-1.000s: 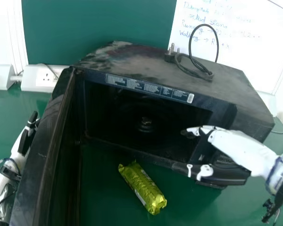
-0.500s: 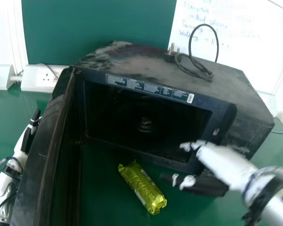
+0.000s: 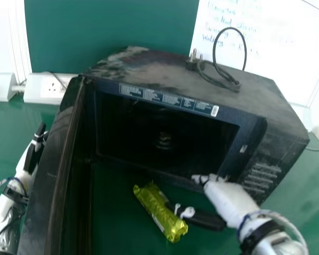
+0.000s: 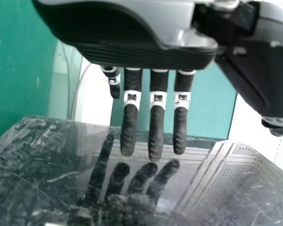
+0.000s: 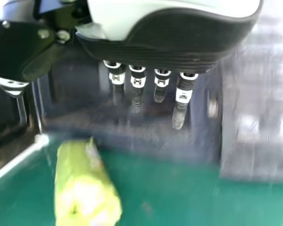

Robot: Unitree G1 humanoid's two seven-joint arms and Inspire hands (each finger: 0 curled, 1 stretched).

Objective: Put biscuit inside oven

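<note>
The biscuit packet lies in the lower middle of the head view, slanting on the green table outside the black oven, which sits across the centre. The oven's door stands open, running down to the lower left of the frame. The right hand is right of centre, low before the oven's opening, its fingers straight and its thumb apart from them, holding nothing. The thumb's tip is at the packet's upper right side; whether they touch, I cannot tell. The left hand is at the left edge beyond the door, fingers straight and empty. A looped cord with a plug rests on the oven's top, upper right
</note>
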